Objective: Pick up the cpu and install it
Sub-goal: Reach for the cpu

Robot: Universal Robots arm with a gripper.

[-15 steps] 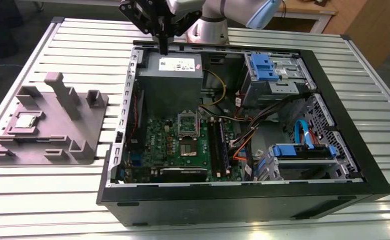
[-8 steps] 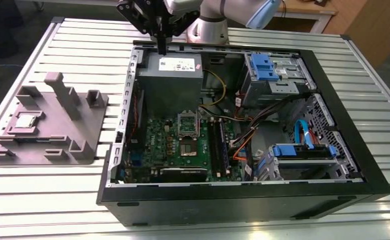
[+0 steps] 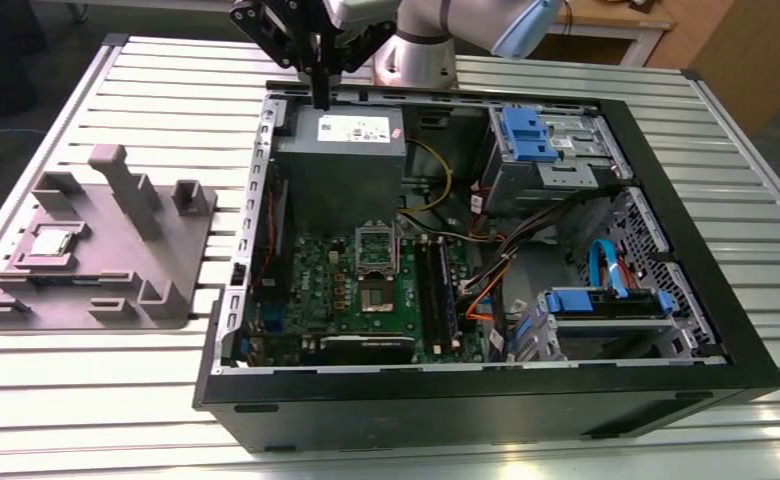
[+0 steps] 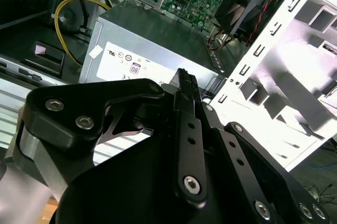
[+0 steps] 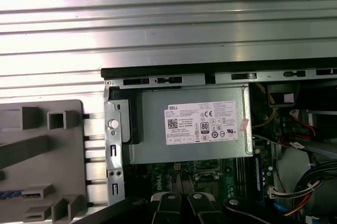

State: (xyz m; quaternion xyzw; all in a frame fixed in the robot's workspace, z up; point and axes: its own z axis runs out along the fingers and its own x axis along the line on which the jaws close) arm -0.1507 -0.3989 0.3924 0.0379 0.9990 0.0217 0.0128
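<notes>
**Gripper poised over the power supply; cpu resting in its fixture**

The arm (image 3: 430,40) stands behind the open computer case (image 3: 497,395). Its wrist is bent so that the gripper (image 3: 323,97) points straight down. The gripper hangs over the case's far corner on the exterior view's left, just above the grey power supply (image 3: 341,150). In the second wrist view the fingers (image 4: 184,92) are pressed together into one narrow black bar, with nothing between them.

The case lies on its side on a slatted metal table (image 3: 163,90). Outside the case, on the exterior view's left, a grey fixture plate (image 3: 110,290) rests on the slats. The cpu (image 3: 51,243) lies flat in a recess of this plate, well apart from the gripper.

Inside the case, the green motherboard (image 3: 363,290) lies just beside the power supply, on its nearer side. Drive bays with blue tabs (image 3: 530,135) occupy the case's side towards the exterior view's right. Beyond the case's far corner on that side stands wooden furniture (image 3: 744,50).
</notes>
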